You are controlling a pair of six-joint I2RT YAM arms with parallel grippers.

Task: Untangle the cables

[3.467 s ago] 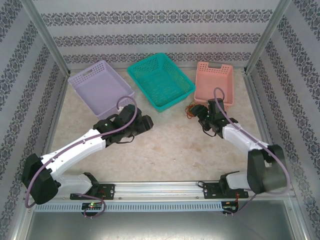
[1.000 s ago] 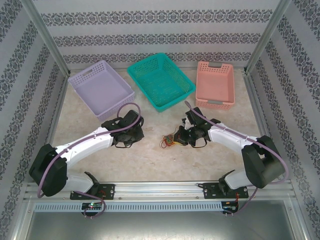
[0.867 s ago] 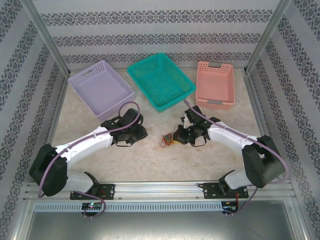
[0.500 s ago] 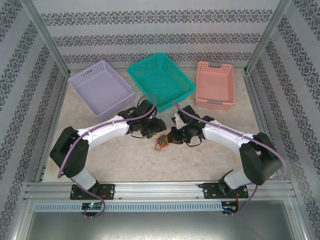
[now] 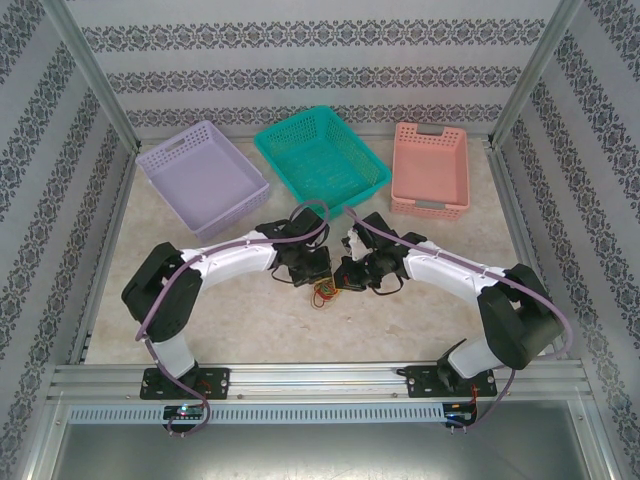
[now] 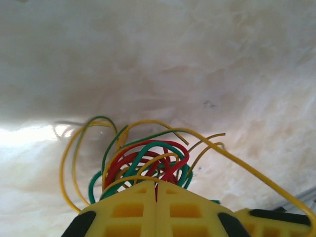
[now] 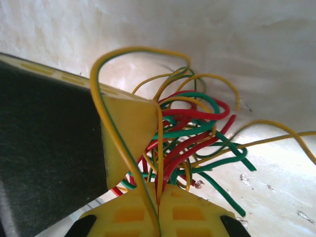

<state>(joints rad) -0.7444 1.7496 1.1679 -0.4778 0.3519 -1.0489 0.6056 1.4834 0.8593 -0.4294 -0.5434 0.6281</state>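
Now: the cables [image 5: 323, 293] sit as one knotted bundle of red, green and yellow loops at mid-table, just near of the teal basket [image 5: 320, 160]. The bundle lies between my two fingertips and touches both.

My left gripper [image 6: 156, 185] comes in from the left. Its jaws are pressed together, and a red strand seems to be pinched in the seam. The loops fan out just past the tip.

My right gripper [image 7: 159, 190] comes in from the right, also clamped, with yellow and red strands running out of its seam. The two tips are almost touching.

Step, as I judge it: both holds are set and the separating pull is not begun.

Next move: draw the grippers apart slowly, left and right, low over the table [image 5: 240, 320]. I cannot tell whether both pinch the same strand.
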